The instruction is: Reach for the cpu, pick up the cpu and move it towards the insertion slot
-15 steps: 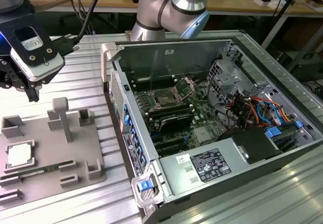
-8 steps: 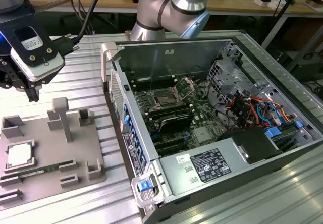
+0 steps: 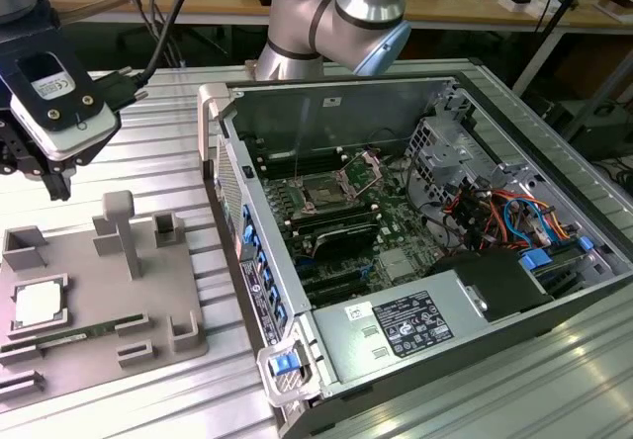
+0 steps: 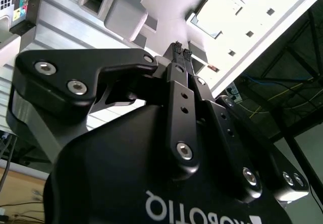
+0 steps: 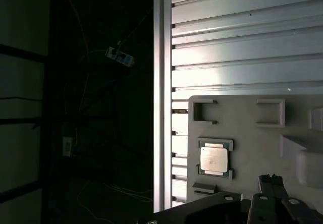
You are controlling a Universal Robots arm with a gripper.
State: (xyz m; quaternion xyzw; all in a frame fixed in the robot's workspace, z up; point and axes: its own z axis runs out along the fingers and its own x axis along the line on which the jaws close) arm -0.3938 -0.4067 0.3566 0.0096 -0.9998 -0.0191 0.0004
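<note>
Gripper clenched, empty, hovering above tray. cpu seated in pocket. Best: open wide, centre over chip, pinch opposite edges, lift level.

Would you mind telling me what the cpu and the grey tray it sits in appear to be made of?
The cpu: a silvery metal top with a dull satin sheen on a pale rim, probably a plated lid. The tray: matte, uniform grey with blocky raised pockets, likely plastic, though the look leaves it open.
</note>
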